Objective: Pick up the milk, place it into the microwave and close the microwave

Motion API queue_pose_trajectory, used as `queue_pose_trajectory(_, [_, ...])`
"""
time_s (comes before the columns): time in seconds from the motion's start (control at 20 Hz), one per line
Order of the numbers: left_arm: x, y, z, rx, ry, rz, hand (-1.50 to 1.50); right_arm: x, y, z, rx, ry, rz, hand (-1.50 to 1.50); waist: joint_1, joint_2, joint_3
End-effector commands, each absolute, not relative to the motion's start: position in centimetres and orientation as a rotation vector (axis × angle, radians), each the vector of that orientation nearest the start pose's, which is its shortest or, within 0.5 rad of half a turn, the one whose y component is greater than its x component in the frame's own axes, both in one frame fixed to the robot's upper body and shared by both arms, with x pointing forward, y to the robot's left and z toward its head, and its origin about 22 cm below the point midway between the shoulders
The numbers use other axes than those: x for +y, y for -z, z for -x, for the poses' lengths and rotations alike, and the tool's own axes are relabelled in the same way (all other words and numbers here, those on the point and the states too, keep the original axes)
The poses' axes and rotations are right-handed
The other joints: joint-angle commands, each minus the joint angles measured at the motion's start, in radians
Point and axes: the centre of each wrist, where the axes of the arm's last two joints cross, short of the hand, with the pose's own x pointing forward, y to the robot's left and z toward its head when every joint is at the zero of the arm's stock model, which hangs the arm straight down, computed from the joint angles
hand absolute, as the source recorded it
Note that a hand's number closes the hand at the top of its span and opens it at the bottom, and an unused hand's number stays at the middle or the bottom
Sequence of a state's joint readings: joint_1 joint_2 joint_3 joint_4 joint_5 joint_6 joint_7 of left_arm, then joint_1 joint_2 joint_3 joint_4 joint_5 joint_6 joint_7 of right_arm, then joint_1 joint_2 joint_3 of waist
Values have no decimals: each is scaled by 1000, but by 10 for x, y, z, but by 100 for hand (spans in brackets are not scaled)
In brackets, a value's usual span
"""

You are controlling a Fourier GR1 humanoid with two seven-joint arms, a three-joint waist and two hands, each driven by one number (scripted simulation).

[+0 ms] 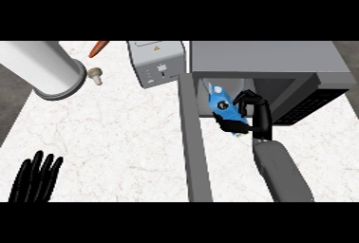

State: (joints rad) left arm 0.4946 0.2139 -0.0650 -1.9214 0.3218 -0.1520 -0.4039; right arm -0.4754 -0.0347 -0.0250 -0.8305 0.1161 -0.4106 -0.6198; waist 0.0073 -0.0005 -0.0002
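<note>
Right hand [257, 112] is closed round the milk [222, 101] - fingers curl over its far side, thumb side wraps its near end. The carton is blue and tilted, its far end pointing up-left from the hand. It sits in the mouth of the microwave [266, 57], just left of the palm. Can't tell whether it rests on the oven floor or hangs in the grip.

The microwave door [196, 156] is swung open. It shows edge-on as a grey strip just left of the hand and the milk, running down alongside the right forearm.

Left hand [35, 178] is far left of the right hand, near the lower edge - fingers straight and up, holding nothing, resting over the counter [126, 133].

Beyond the door, up-left of the right hand: a grey toaster [157, 61]. Further left are a mushroom [95, 76], a carrot [98, 47] and a big white cylinder [42, 66].
</note>
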Motion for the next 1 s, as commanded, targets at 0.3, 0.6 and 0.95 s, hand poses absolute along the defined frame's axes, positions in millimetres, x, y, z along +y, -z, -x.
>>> queue_pose_trajectory(0.3, [292,-4,-136,-1854,-70,163,-150,-199,14,-400,-1812,-307,665,150,26,11,1])
queue_pose_trajectory(0.6, [294,-17,-134,-1863,-30,208,-150,-212,12,-412,-1774,-315,748,150,53,21,2])
queue_pose_trajectory(0.95, [281,-14,-146,-1855,45,110,-150,-227,-4,-423,-1716,-313,979,150,71,32,3])
